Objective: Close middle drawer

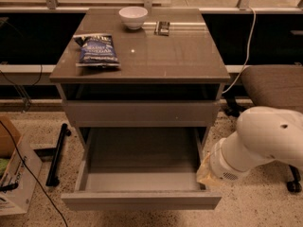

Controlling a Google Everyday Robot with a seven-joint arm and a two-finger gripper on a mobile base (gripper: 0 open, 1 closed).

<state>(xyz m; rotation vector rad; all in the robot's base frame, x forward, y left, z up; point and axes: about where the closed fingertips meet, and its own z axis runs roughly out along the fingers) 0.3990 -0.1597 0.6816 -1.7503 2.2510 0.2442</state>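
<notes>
The middle drawer (142,200) stands pulled far out of the grey-brown cabinet (142,56), its plain grey floor (142,178) bare and its flat front panel nearest the camera. Above it a shorter drawer front (142,112) sits flush under a dark slot below the top. My white arm (265,141) reaches in from the right. The gripper (204,173) is at its yellowish end, low beside the drawer's right side wall near the front corner. Its fingers are hidden behind the wrist.
On the cabinet top lie a blue snack bag (98,48), a white bowl (133,17) and a small dark object (163,28). A padded chair (274,84) stands at the right, a cardboard box (14,174) and a black bar (57,152) at the left, with cables on the floor.
</notes>
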